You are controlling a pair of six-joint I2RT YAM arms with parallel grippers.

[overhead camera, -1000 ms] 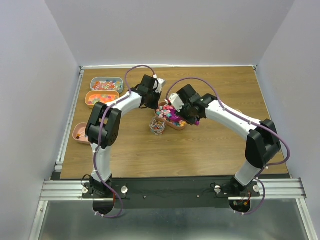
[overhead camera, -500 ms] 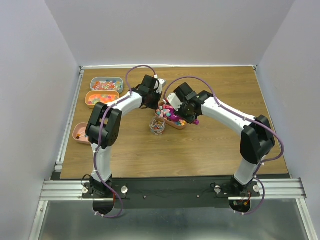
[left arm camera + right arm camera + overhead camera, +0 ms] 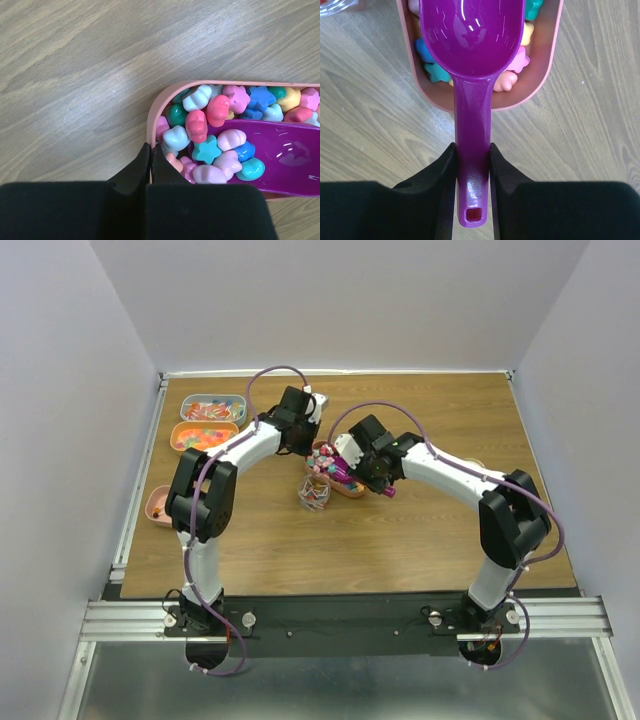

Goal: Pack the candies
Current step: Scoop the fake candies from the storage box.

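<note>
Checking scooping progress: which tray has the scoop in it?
The pink tray mid-table, filled with pastel candies: the magenta scoop has its bowl in it. The three trays at the left edge have no scoop.

You have the magenta scoop (image 3: 470, 45) lying in the pink tray (image 3: 151, 117), its handle past the rim; a clear cup (image 3: 315, 494) stands just beside that tray.

The left arm (image 3: 245, 445) rises from its base at 7 o'clock and bends toward 1 o'clock. The left gripper (image 3: 151, 149) has its 2 fingers pressed together. The right arm (image 3: 450, 472) arches from 5 o'clock toward 10 o'clock, and the right gripper (image 3: 472, 150) clamps the handle of the magenta scoop (image 3: 470, 40).
</note>
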